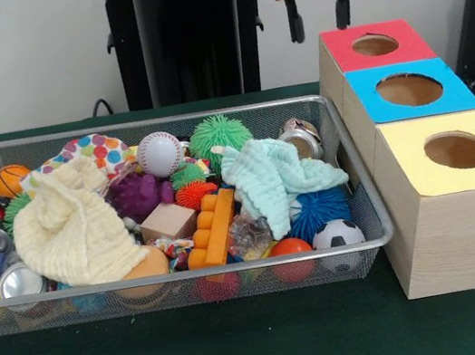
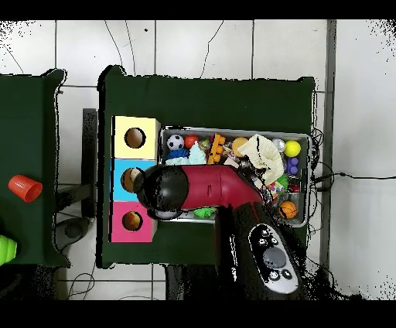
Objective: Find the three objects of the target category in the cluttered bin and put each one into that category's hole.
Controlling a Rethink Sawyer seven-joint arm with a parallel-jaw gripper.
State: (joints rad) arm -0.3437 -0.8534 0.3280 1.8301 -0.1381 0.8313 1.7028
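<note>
Three wooden boxes with red (image 1: pixel 377 44), blue (image 1: pixel 409 90) and yellow (image 1: pixel 456 150) holed tops sit near the tool (image 1: pixel 319 16), which hangs empty, fingers parted, while candidate objects lie in the wire-mesh bin (image 1: pixel 370 237) beside it.

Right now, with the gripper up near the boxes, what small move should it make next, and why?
Probably swing across over the wire mesh bin. The gripper hangs open and empty above the bin's edge beside the boxes, and the white baseball and the other balls lie in the bin.
</note>
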